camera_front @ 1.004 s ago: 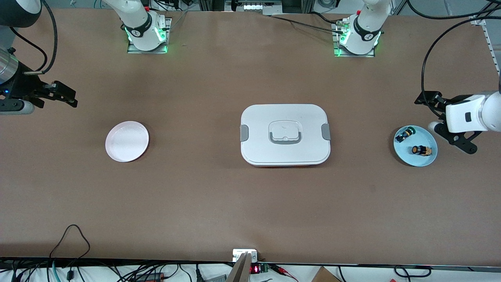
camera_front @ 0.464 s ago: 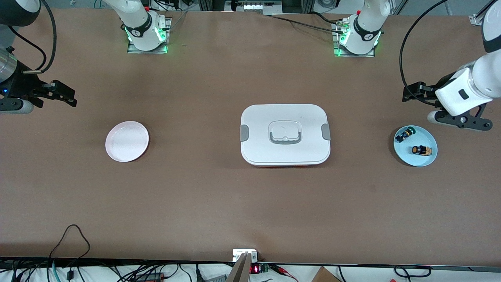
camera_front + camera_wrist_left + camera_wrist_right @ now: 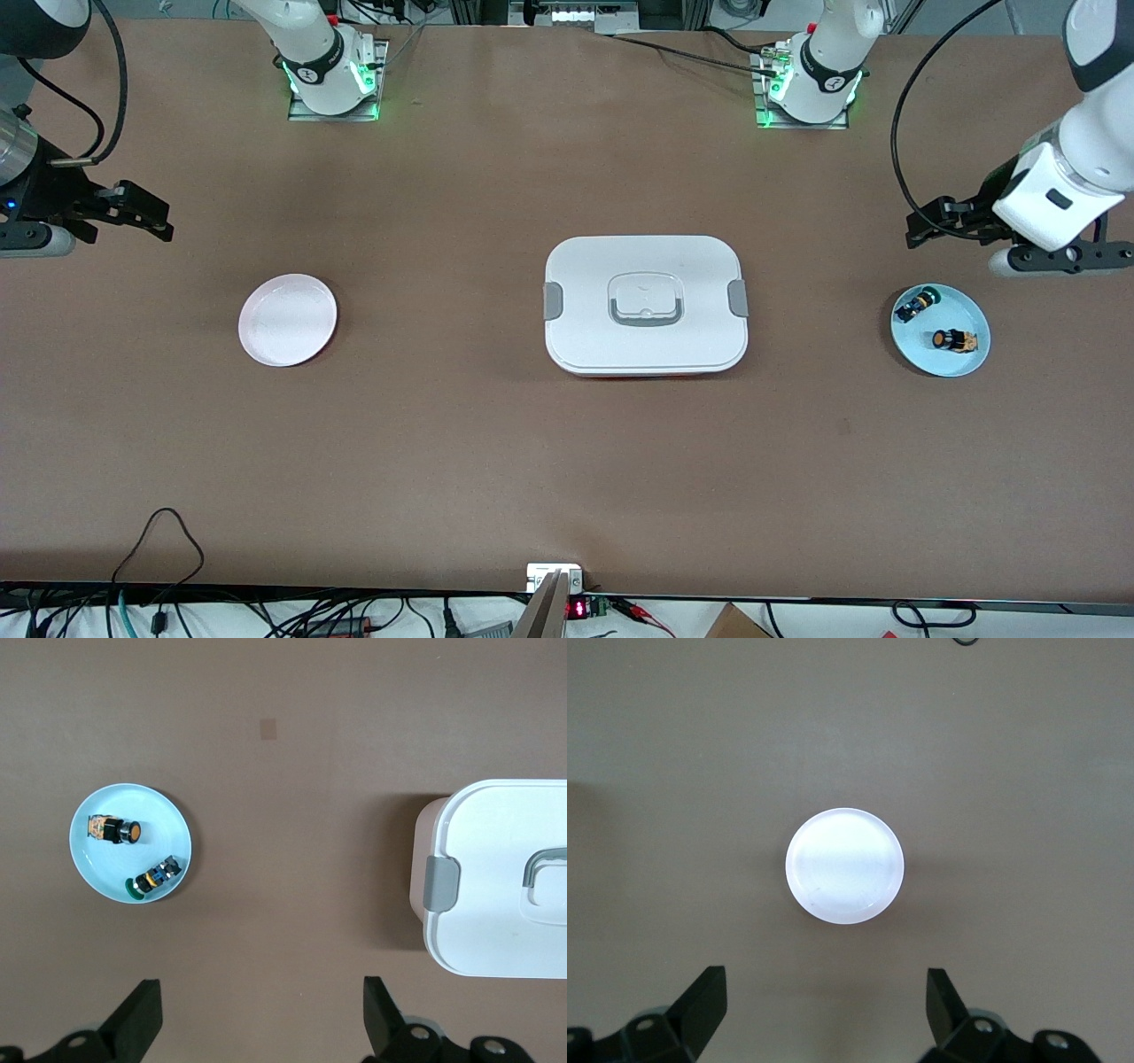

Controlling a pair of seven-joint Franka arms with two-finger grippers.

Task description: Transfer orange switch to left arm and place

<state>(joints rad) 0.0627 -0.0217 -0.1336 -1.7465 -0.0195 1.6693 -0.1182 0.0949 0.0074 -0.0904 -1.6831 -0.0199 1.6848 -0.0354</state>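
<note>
The orange switch (image 3: pixel 954 340) (image 3: pixel 113 829) lies on its side in a light blue plate (image 3: pixel 961 310) (image 3: pixel 97 868) at the left arm's end of the table. A black switch with a green tip (image 3: pixel 915 304) (image 3: pixel 152 881) lies beside it in the same plate. The white box (image 3: pixel 645 306) (image 3: pixel 496 877) with grey clips sits mid-table, lid on. My left gripper (image 3: pixel 921 226) (image 3: pixel 261 1005) hangs open and empty over bare table close to the blue plate. My right gripper (image 3: pixel 159 217) (image 3: pixel 826 997) waits open and empty over the table near the pale pink plate.
An empty pale pink plate (image 3: pixel 288 319) (image 3: pixel 844 865) sits toward the right arm's end. Both arm bases (image 3: pixel 332 71) (image 3: pixel 811 80) stand along the table edge farthest from the front camera. Cables (image 3: pixel 164 540) and a small device (image 3: pixel 554 576) lie at the nearest edge.
My left arm has lifted and swung off the blue plate's edge, its gripper now over bare table beside the plate. The right arm has not moved.
</note>
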